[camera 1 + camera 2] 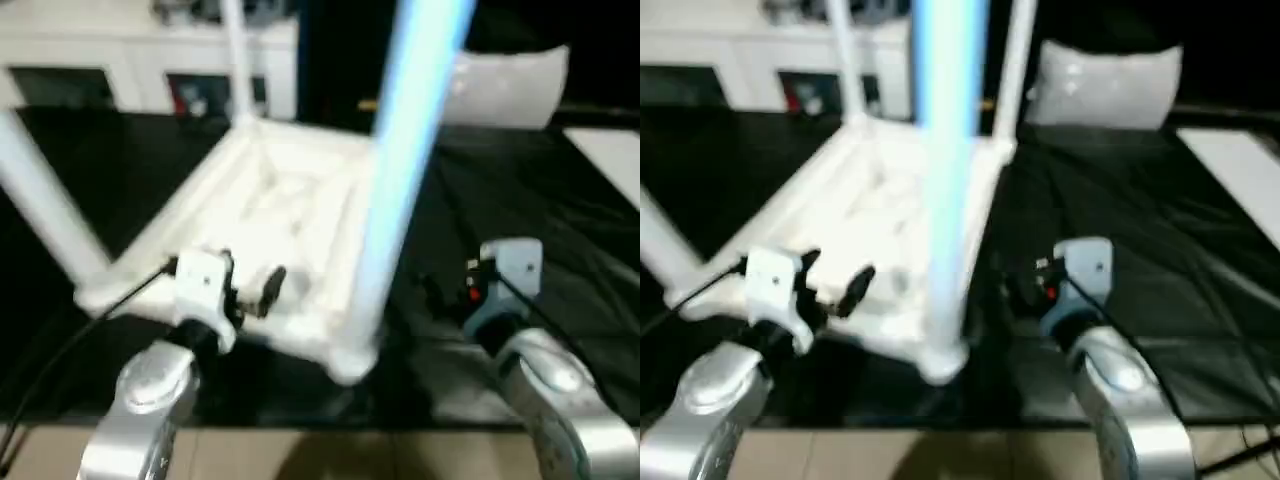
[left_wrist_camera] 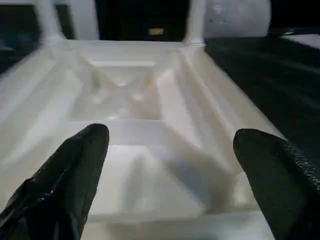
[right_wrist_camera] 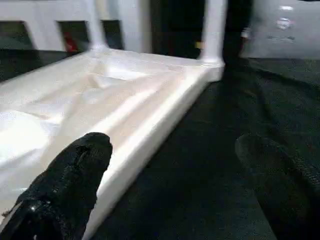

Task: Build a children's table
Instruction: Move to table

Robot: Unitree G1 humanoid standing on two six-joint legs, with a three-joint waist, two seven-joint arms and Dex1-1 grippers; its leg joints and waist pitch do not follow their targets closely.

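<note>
The children's table (image 1: 280, 215) lies upside down at the middle of the black-covered bench (image 1: 560, 260), ribbed underside up, its white legs standing in the corner sockets. The left end effector (image 2: 170, 170) hovers spread over its six o'clock rim; the right end effector (image 3: 170, 165), equally spread, holds nothing at four o'clock. A careless sweep could knock the near leg (image 1: 400, 170) (probably only push-fitted) askew.

The children's table (image 1: 280, 210) lies upside down at frame centre on a black cloth (image 1: 520, 200), legs upward. The left gripper (image 1: 255, 290), lower left, hovers open over its near edge. The right gripper (image 1: 445, 290), lower right, sits beside it.
</note>
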